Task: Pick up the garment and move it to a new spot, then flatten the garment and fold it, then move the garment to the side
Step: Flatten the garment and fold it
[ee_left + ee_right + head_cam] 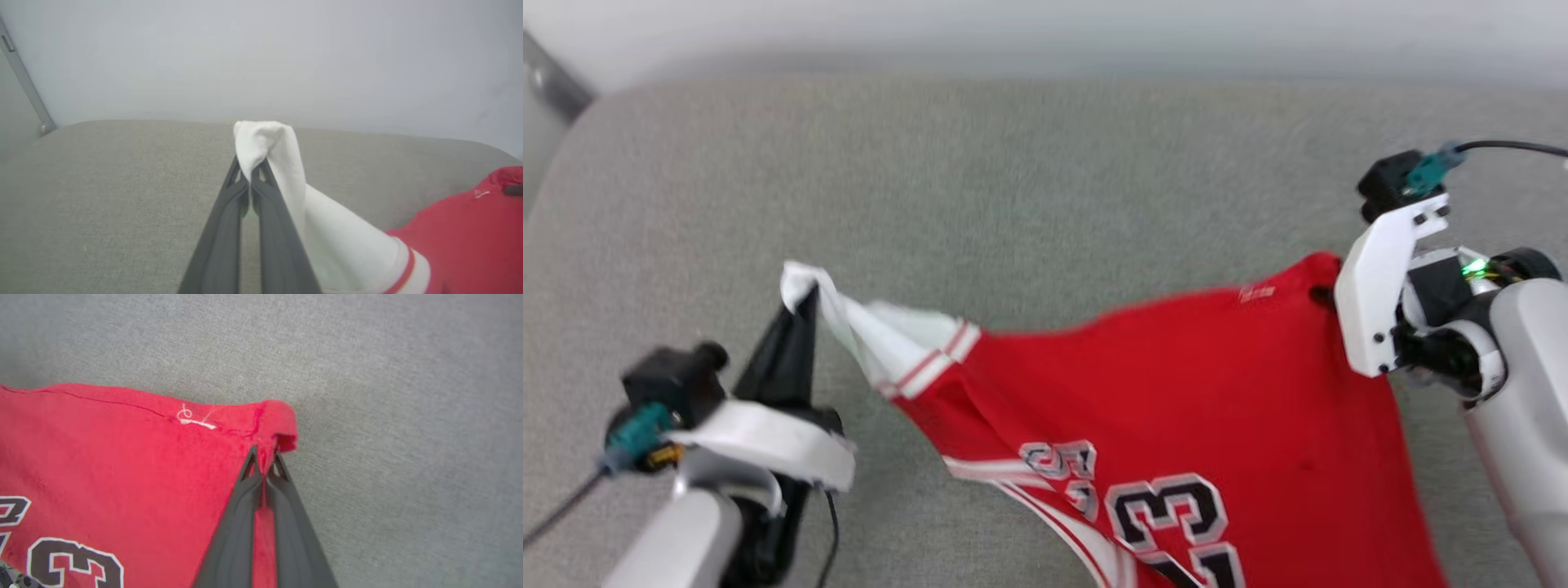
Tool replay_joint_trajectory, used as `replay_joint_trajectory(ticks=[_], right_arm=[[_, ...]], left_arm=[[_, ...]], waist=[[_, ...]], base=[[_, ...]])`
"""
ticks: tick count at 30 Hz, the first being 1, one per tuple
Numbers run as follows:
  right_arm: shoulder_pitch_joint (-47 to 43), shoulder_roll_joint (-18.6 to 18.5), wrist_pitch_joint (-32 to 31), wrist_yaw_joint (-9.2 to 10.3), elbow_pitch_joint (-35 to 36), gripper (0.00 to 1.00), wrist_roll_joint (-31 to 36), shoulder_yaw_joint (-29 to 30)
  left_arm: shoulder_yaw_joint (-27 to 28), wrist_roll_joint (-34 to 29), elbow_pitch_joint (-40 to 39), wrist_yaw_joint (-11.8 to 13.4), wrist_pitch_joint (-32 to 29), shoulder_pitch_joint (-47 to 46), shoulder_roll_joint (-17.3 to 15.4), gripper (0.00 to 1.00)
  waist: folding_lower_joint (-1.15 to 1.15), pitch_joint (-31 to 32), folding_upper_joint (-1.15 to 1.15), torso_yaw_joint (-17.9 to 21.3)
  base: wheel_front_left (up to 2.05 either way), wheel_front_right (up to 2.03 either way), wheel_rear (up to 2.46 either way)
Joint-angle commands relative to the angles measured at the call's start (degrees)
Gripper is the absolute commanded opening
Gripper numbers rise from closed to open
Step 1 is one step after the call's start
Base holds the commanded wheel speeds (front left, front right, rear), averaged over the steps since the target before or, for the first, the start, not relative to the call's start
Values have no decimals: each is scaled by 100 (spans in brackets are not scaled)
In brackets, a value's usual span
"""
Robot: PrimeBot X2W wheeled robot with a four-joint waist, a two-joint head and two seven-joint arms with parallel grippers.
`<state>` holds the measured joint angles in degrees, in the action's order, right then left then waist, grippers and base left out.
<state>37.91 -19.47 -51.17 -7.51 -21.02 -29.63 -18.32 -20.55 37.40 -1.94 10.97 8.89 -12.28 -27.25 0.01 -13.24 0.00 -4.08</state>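
Observation:
The garment (1176, 392), a red jersey with white sleeves and a black "23", hangs stretched between my two grippers above a grey cushioned surface (1013, 180). My left gripper (805, 298) is shut on the end of a white sleeve (265, 143), its dark fingers (229, 228) pressed together in the left wrist view. At the right, my right gripper (264, 459) is shut on a red hem corner (278, 420) of the garment (122, 465). In the head view its fingers are hidden behind the white wrist housing (1380, 278).
The grey cushioned surface (408, 416) spreads under and beyond the garment. A pale wall (261, 53) rises behind it. A grey vertical bar (24, 81) stands at the far left.

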Motion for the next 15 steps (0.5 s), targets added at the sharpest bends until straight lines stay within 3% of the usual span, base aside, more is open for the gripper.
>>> replay_joint_trajectory(ticks=[1, 6, 15], right_arm=[[86, -17, 109, 4, -55, 0, 7, 63], [279, -20, 477, 4, -109, 0, 15, 234], [958, -77, 933, 3, -233, 0, 167, 497]], left_arm=[[28, 30, -31, -46, -97, -157, -44, 0], [98, 132, 131, -291, -414, -966, -178, 0], [105, 166, 1096, -554, -902, -2625, -146, 0]], waist=[[-1, 458, 0, 169], [-1, 976, 0, 325], [-1, 1145, 0, 499]], base=[[0, 0, 0], [0, 0, 0], [0, 0, 0]])
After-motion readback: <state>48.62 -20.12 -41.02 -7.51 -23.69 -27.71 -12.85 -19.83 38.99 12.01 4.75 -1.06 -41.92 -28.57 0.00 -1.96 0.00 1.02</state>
